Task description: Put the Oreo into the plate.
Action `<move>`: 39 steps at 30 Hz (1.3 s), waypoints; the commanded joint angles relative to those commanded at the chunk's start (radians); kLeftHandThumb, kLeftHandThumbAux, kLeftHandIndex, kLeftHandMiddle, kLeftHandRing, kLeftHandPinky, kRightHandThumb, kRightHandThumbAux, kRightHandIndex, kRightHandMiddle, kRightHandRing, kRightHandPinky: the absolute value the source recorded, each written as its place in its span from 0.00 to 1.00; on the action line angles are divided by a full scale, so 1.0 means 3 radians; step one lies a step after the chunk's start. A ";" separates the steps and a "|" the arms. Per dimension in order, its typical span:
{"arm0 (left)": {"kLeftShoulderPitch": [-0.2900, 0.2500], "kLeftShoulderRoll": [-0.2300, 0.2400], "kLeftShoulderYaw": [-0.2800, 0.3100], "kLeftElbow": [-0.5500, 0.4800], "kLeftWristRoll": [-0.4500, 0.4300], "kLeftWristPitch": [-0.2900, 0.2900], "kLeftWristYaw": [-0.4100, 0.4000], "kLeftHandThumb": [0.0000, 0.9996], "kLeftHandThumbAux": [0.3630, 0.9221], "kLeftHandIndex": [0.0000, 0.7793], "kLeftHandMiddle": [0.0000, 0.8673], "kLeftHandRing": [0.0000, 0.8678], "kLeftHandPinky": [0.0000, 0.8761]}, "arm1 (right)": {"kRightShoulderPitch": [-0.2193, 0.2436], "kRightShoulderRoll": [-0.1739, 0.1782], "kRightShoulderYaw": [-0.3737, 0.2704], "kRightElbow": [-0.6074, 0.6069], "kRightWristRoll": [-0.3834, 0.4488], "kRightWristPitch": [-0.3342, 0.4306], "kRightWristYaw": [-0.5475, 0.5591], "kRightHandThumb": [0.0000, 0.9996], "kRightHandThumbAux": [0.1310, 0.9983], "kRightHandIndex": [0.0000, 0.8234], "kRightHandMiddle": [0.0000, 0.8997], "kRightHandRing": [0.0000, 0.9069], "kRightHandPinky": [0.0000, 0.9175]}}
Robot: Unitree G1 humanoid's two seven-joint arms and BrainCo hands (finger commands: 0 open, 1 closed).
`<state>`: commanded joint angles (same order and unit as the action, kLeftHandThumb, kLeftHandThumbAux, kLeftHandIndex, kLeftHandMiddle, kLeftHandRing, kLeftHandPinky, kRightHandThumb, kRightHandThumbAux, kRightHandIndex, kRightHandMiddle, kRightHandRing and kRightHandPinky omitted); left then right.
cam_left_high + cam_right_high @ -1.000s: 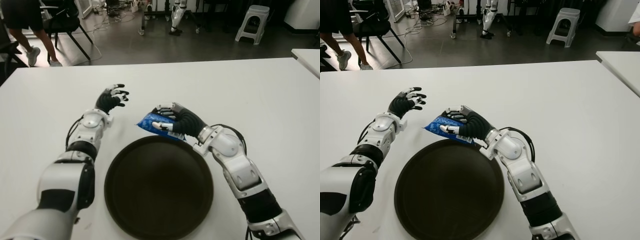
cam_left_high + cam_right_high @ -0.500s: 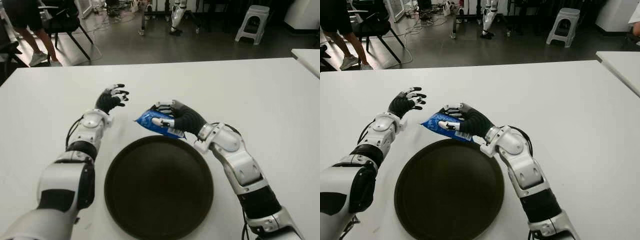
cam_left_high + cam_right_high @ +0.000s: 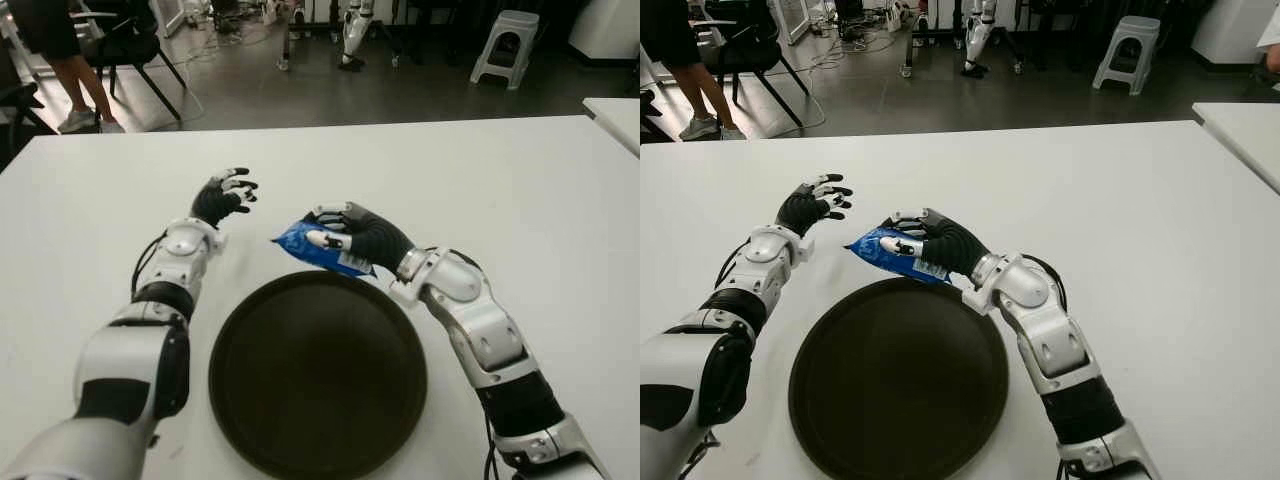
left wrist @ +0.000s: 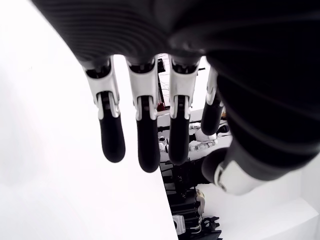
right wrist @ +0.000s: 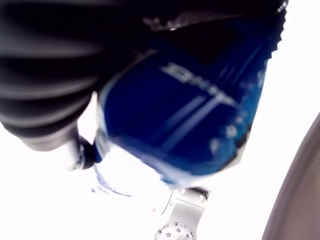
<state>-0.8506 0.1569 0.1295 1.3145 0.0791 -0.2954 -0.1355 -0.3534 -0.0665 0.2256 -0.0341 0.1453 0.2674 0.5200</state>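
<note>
A blue Oreo packet [image 3: 318, 250] is held in my right hand [image 3: 345, 232], whose fingers are curled around it just beyond the far rim of the dark round plate [image 3: 318, 372]. The right wrist view shows the blue wrapper [image 5: 185, 120] pressed against the palm, with the plate's rim [image 5: 300, 200] at one side. The packet is lifted off the white table [image 3: 520, 190] and tilts down toward the plate. My left hand [image 3: 222, 195] shows farther left over the table, fingers spread and holding nothing; its wrist view shows the bare fingers [image 4: 145, 135].
Beyond the table's far edge lies a dark floor with a chair [image 3: 130, 45], a person's legs [image 3: 70, 90], a white stool [image 3: 500, 45] and a robot's feet [image 3: 352, 40]. Another white table corner [image 3: 618, 115] shows at far right.
My right hand has lifted the Oreo packet slightly and turned it, shifting a little left over the plate's far rim. The left hand has not moved. The person at the back has stepped.
</note>
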 joint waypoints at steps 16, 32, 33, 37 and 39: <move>0.0005 0.0008 -0.0016 0.0006 0.0017 -0.0015 0.0017 0.13 0.60 0.27 0.39 0.41 0.44 | -0.0053 0.0197 -0.0309 0.0048 0.0846 0.0187 0.0365 0.85 0.63 0.51 0.54 0.83 0.83; 0.0002 -0.0005 -0.0006 0.0003 0.0001 -0.0018 0.0018 0.13 0.60 0.27 0.38 0.39 0.44 | -0.0023 0.0064 -0.0218 -0.0125 0.0829 0.0096 0.0421 0.86 0.63 0.51 0.54 0.83 0.83; 0.0002 -0.0005 -0.0006 0.0003 0.0000 -0.0016 0.0015 0.13 0.59 0.26 0.38 0.40 0.44 | -0.0024 0.0027 -0.0180 -0.0146 0.0745 0.0049 0.0407 0.86 0.63 0.51 0.54 0.83 0.83; -0.0001 -0.0004 -0.0003 0.0005 -0.0003 -0.0006 0.0004 0.13 0.58 0.26 0.38 0.40 0.44 | -0.0010 -0.0081 -0.0038 -0.0191 0.0434 -0.0137 0.0357 0.85 0.63 0.50 0.54 0.83 0.83; -0.0002 -0.0004 -0.0003 0.0006 -0.0003 -0.0003 0.0003 0.13 0.58 0.26 0.38 0.40 0.44 | -0.0008 -0.0095 -0.0015 -0.0182 0.0391 -0.0178 0.0365 0.85 0.63 0.50 0.54 0.83 0.83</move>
<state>-0.8513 0.1556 0.1286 1.3162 0.0783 -0.2965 -0.1346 -0.3556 -0.0950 0.2211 -0.0888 0.2626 0.2139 0.6295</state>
